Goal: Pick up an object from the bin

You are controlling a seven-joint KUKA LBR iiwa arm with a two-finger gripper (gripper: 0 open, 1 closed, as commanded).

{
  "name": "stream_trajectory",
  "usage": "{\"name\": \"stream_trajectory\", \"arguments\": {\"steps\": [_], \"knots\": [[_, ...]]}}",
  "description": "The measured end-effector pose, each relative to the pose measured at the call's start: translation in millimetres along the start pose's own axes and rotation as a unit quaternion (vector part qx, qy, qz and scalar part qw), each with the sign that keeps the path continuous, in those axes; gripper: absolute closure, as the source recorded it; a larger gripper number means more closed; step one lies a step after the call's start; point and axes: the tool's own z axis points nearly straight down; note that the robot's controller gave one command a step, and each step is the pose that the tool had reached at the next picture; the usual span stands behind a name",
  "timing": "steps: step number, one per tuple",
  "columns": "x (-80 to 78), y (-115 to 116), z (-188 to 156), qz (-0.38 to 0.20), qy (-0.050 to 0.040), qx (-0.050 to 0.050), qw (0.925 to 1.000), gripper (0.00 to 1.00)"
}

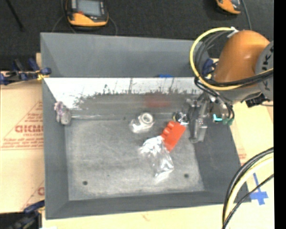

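Whether the fingers are released or clenched cannot be told from above: the gripper (198, 135) reads as one dark grey upright shape, and no object shows in it, so nothing counts as grasped. It hangs low in the right part of the bin (119, 56), near the far side of the floor, under the arm's orange wrist cover. Just beside it on the left lies the nearest thing, a small red-orange block (172, 133), tilted on the grey floor; a narrow gap seems to separate the two, though it is too close to say for sure. A small pale, glinting item (181, 116) sits just beyond the block's far end, too small to name. Against the block's left side lies a crumpled clear plastic bag (156, 155), spreading toward the near side of the bin. A little farther left is a white ring-like piece (143, 121), perhaps a roll of tape. Well apart from all of these, a small purplish translucent thing (62, 112) rests in the far left corner. As for progress, the judgement is that the pick is at an early point: the gripper is down among the things, but every object lies on the bin floor and none is lifted. What is left is to settle on one object, probably the red-orange block given how near it is, close on it and raise it clear of the bin.
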Motion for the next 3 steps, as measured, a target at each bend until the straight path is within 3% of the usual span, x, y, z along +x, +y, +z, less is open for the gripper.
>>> {"name": "stream_trajectory", "arguments": {"steps": [1,2,3], "knots": [[-11.8,29,112,-0.149,-0.0026,0.000,0.9888,0.00],[-13.5,28,109,-0.149,-0.0054,0.001,0.9888,1.00],[-4.5,47,-39,-0.154,-0.0076,0.002,0.9880,1.00]]}}
